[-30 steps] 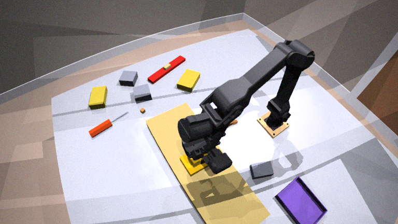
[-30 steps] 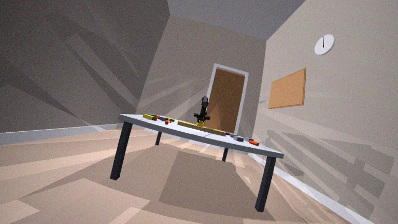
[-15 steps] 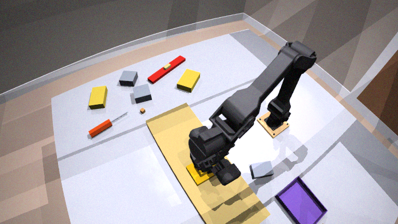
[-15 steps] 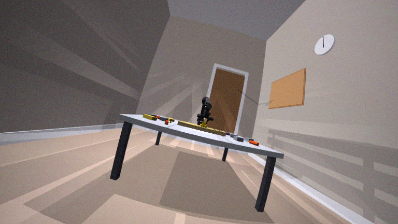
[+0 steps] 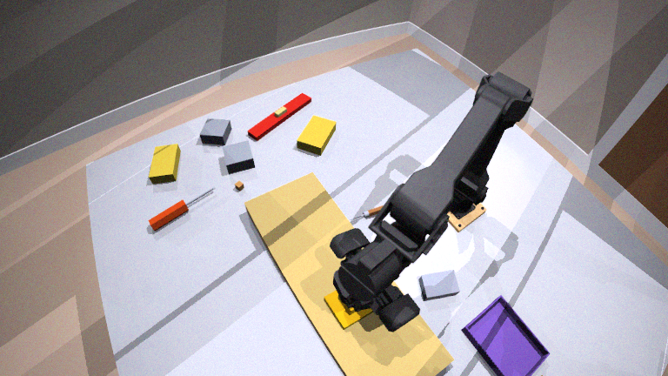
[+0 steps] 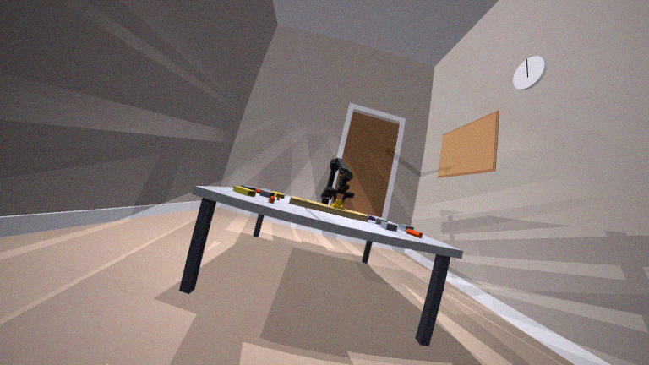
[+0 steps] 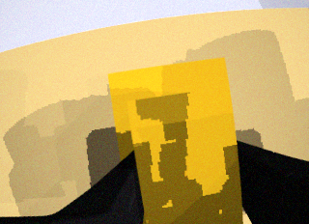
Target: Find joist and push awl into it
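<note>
My gripper (image 5: 366,304) (image 7: 180,150) is shut on the yellow stud finder (image 5: 344,313) (image 7: 187,122) (image 6: 338,204) and holds it flat on or just above the tan floor panel (image 5: 295,214) (image 7: 58,83) (image 6: 311,206), near the panel's near half. The awl (image 5: 372,211), with a brown handle, lies on the table beside the panel's right edge, mostly hidden behind my arm. The purple tray (image 5: 504,339) (image 6: 370,218) sits on the table to the right of the panel's near end.
An orange-handled screwdriver (image 5: 170,214), two yellow blocks (image 5: 164,162) (image 5: 317,134), a red level (image 5: 279,116), two grey blocks (image 5: 215,130) (image 5: 238,156) and a tiny brown cube (image 5: 239,184) lie at the far left. Another grey block (image 5: 438,284) lies between panel and tray. My arm's base (image 5: 465,217) stands right of the panel.
</note>
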`<state>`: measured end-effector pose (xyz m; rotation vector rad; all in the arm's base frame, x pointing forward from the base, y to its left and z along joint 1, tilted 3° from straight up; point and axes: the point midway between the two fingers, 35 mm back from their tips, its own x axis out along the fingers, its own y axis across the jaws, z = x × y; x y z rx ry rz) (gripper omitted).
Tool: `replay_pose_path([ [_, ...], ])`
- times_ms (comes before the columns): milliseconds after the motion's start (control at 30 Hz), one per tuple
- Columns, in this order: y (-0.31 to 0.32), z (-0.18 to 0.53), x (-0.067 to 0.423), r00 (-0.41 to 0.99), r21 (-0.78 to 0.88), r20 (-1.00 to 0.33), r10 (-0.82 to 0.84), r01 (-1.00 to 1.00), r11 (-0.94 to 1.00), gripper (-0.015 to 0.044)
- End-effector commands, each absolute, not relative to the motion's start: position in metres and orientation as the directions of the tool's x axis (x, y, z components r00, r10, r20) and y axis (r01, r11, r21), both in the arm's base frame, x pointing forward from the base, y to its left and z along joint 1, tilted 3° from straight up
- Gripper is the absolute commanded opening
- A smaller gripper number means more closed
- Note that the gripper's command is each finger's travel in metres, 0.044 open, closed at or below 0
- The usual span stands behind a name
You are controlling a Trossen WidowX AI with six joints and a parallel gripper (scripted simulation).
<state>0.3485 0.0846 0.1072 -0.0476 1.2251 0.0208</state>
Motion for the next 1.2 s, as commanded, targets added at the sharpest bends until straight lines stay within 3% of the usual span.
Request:
replay_pose_path([
  [0,0.101,0.107,0.349,0.337,-0.017,-0.942,0.000,-0.048,0.999,0.0000],
  [1167,0.200,0.106,0.344,0.336,-0.008,-0.942,0.009,-0.048,0.999,0.0000],
])
